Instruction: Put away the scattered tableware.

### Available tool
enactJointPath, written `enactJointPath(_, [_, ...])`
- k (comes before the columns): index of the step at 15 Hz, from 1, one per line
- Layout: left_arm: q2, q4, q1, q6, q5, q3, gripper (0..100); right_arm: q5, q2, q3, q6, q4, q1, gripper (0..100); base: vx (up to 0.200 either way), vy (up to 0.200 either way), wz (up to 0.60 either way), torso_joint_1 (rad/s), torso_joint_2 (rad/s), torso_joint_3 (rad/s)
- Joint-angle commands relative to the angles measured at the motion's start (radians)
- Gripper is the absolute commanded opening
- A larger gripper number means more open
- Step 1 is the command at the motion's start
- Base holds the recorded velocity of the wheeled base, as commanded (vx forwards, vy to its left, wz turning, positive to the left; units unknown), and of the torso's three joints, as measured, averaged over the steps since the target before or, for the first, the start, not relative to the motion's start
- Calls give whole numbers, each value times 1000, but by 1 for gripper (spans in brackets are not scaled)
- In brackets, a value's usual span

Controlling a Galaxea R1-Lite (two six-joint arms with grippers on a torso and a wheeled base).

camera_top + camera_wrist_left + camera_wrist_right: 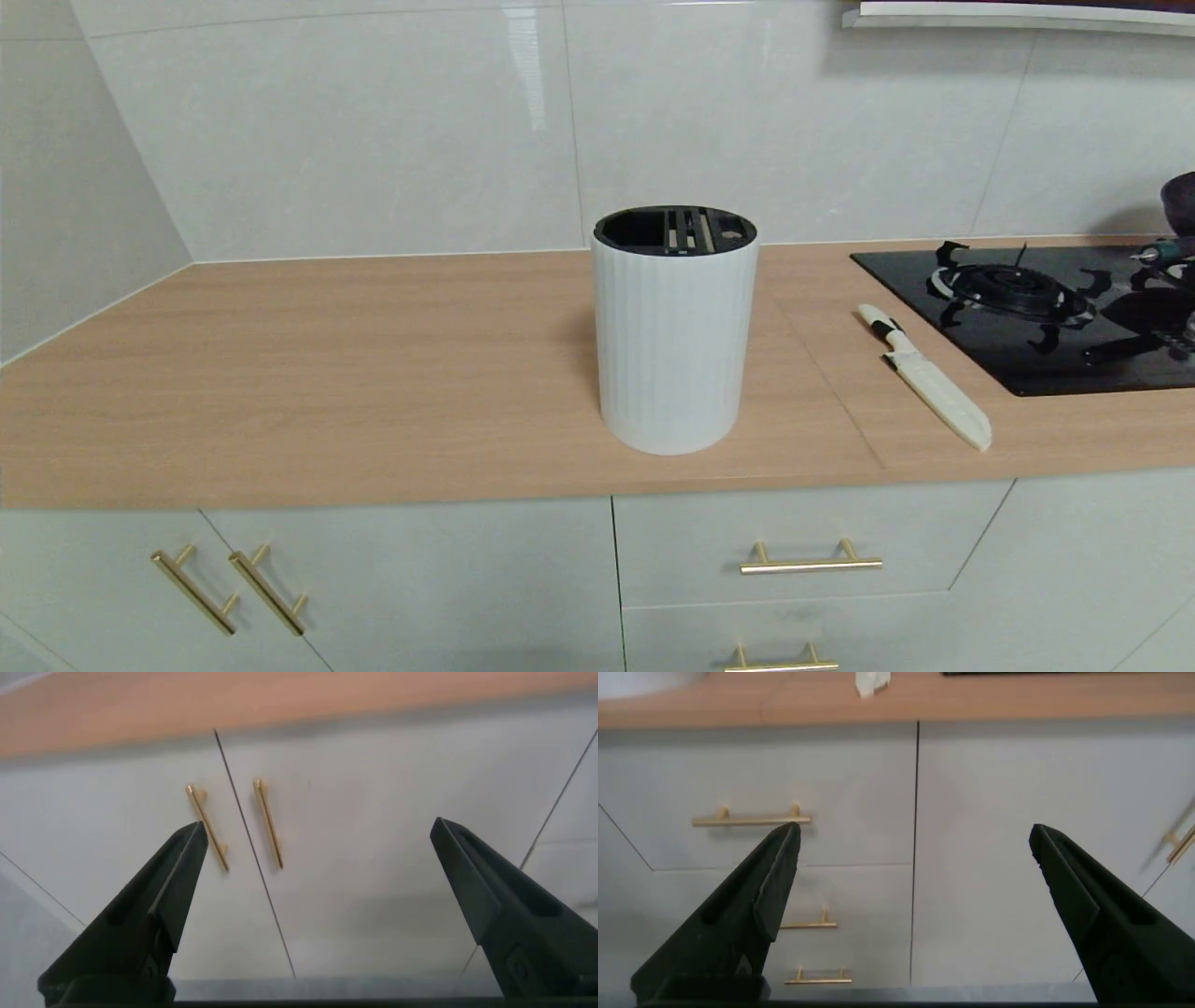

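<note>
Left claw [318,829]: fingers apart, empty, facing grey cabinet doors [374,812].
Right claw [912,832]: apart, empty.
Knife: white-bladed knife with black-banded handle [924,373] lies flat on the wooden countertop [373,373], above the right claw; the pale shape overhead is probably its tip [871,681].
Holder: white ribbed cylindrical holder with black slotted top [674,345], up between both claws.
Risk: a rising claw may clip the counter edge; the flat blade could skid.

Nothing in view carries writing, a number or a sign that can be read. The white ribbed holder [674,345], standing near the front edge of the surface [327,373], has a plain wall. The pale knife [924,375], lying toward the surface's right end beside the hob [1027,308], bears no legible mark on its blade or handle.
</note>
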Motion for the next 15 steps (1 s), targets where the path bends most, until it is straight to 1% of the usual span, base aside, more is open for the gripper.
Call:
enactJointPath(1, [2, 0, -1, -1, 0, 0, 100, 0, 1, 0, 0, 0, 1, 100, 0, 0, 0, 193, -496, -320])
enactJointPath(5, [2, 0, -1, -13, 0, 0, 100, 0, 1, 0, 0, 0, 1, 100, 0, 0, 0, 198, -502, -310])
enactJointPath(15, [2, 0, 1, -13, 0, 0, 100, 0, 1, 0, 0, 0, 1, 100, 0, 0, 0, 238, -551, -312])
